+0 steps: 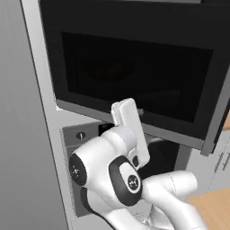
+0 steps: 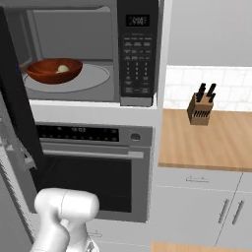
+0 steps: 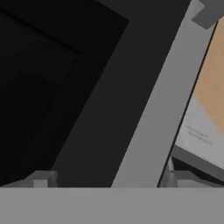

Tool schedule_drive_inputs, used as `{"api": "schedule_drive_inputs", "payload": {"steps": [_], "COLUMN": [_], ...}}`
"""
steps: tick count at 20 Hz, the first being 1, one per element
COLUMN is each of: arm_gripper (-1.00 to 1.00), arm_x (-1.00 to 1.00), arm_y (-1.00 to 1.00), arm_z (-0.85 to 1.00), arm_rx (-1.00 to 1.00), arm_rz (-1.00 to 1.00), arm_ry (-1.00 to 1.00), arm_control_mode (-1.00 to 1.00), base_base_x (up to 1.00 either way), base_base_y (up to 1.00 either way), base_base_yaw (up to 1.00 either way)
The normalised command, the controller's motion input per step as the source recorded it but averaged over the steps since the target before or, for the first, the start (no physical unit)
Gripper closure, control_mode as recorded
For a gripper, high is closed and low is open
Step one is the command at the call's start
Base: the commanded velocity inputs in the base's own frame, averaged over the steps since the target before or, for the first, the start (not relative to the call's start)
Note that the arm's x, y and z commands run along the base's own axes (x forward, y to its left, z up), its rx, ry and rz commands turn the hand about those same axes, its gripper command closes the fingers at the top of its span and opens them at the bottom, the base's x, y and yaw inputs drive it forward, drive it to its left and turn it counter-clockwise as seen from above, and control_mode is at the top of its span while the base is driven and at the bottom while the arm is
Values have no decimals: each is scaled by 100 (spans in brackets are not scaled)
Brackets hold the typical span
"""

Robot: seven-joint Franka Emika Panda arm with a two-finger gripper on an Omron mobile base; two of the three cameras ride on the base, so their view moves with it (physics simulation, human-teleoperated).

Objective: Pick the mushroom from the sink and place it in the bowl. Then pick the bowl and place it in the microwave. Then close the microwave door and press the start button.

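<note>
Facing the microwave door point(image 3: 57, 87), gripper point(image 3: 107, 179) wide apart, close against it.

I see the round grey plate point(image 2: 93, 78) on the floor of the microwave point(image 2: 78, 49), and the dark brown bowl point(image 2: 49, 73) sits on the left part of that plate. The little pale mushroom point(image 2: 63, 69) lies inside the bowl, close to its middle. To the right I see a light wood counter point(image 2: 197, 145) on top of white cupboards point(image 2: 202, 206), and a brown knife block point(image 2: 200, 112) with black handles stands on it near the back wall.
</note>
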Motion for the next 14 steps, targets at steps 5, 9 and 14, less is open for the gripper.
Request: {"api": "schedule_drive_inputs", "payload": {"steps": [5,9,14], "arm_gripper": [-100,-100,-100], "arm_x": [42,77,91], "arm_y": [-53,-18,-4], "arm_z": [20,11,1], "arm_rx": [10,3,5], "arm_rz": [25,33,34], "arm_ry": [11,24,26], "arm_control_mode": [-100,-100,-100], "base_base_x": [0,0,0], "base_base_y": [0,0,0], "base_base_yaw": [0,0,0]}}
